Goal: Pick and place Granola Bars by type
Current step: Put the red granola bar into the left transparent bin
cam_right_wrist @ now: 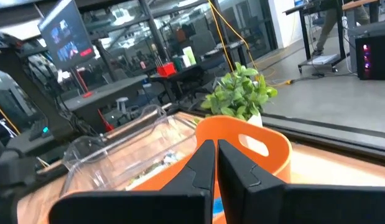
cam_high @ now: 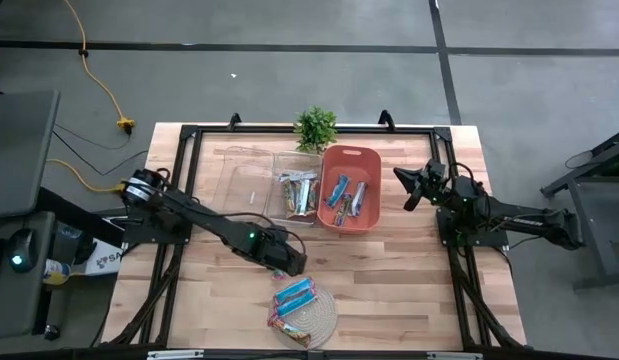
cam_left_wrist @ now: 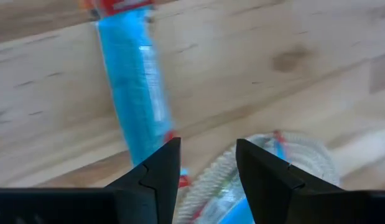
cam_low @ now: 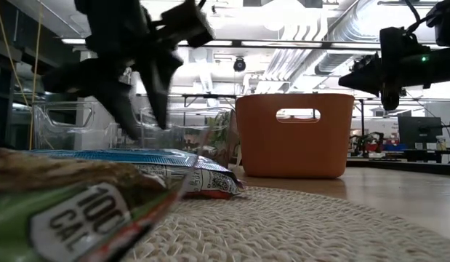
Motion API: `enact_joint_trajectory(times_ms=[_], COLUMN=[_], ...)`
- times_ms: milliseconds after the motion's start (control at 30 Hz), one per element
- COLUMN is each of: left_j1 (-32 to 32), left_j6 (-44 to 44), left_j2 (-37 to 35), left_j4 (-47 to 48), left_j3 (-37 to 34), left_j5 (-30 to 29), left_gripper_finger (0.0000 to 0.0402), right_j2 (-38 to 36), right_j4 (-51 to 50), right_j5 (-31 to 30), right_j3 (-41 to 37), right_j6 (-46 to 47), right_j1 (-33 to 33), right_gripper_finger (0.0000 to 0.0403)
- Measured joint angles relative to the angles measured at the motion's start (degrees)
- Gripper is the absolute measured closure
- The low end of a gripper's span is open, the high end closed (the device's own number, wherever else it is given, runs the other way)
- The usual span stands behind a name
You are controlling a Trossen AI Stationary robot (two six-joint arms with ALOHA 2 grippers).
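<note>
Left end effector [cam_high: 289,265] open narrow, empty, above Granola Bars [cam_high: 295,294]; wrappers likely light, slick, crinkly: pinch mid-length across width

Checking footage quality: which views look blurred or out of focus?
Left wrist view: the long shiny blue wrapped bar is smeared by motion blur. Low view: the nearest green-and-white wrapper is out of focus. High view is sharp.
</note>
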State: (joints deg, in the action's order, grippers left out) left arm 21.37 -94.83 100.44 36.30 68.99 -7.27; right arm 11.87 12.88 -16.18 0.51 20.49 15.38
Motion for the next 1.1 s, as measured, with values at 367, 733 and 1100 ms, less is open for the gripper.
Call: enact_joint_trajectory(times_ms=[367,733,1100], left_j1=[1.72,2.18,1.46], left_j6=[-0.02,1.12,0.24], left_j2=[-0.11,-0.11,-0.09], left_j4=[3.04,4.03,6.94], left_j3=[0.04,0.07,0.02], left_j5=[3.89,0.65,0.52], left_gripper_finger=[0.0249,0.0243,0.0108], right_j2=[1.22,1.26,1.26], right_j4=[-0.21,-0.22,-0.20], right_j5=[0.04,0.06,0.06], right_j3=[0.00,0.00,-0.02], right_j6=[0.00,0.00,0.00], right_j1=[0.00,0.00,0.00], right_gripper_finger=[0.0402,0.0402,0.0402])
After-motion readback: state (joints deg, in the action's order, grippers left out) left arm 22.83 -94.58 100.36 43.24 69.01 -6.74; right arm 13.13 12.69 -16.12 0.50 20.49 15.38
